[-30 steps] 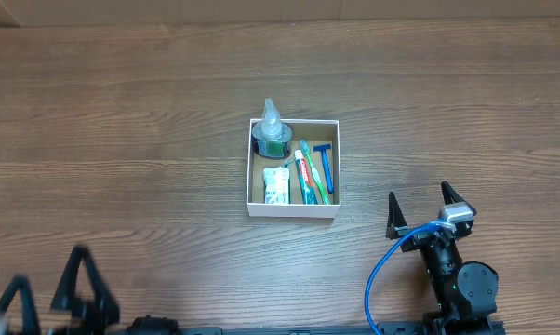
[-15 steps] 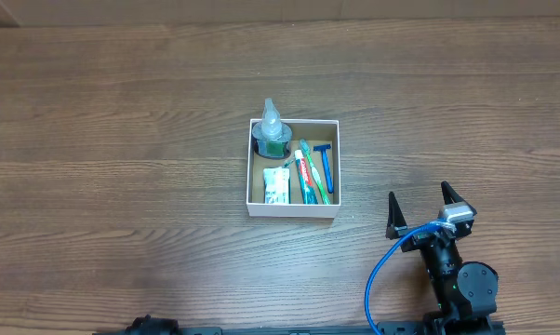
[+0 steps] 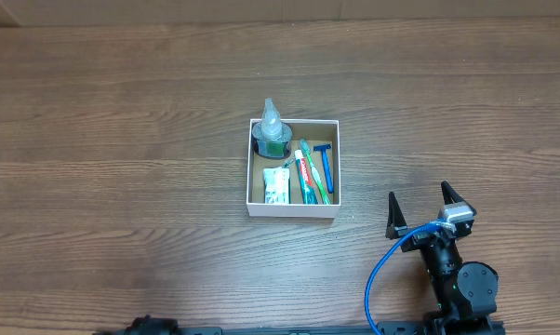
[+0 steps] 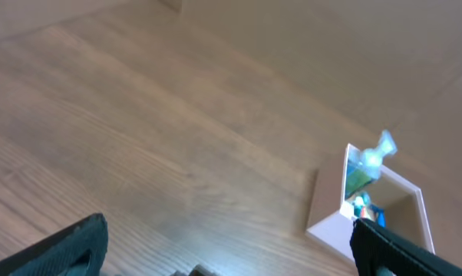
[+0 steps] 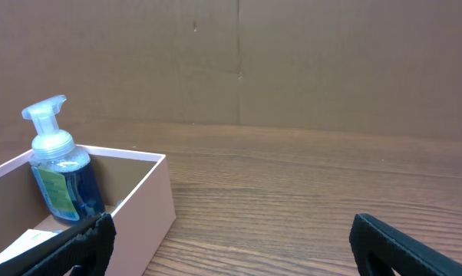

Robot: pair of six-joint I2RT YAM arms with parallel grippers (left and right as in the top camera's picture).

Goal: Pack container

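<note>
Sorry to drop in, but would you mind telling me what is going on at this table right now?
Nothing is being handled just now. The container sits mid-table holding a pump soap bottle, a toothpaste tube, a blue razor and a white packet. The right gripper is open and empty, to the right of the box and nearer the robot. The left gripper, seen in its wrist view, is also open and empty, away from the box.

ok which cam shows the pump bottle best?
Right wrist: the pump bottle is close, sharp and side-on, upright in the container, base mostly in view. Overhead shows only its top, in a corner of the container. Left wrist shows it small and blurred.
</note>
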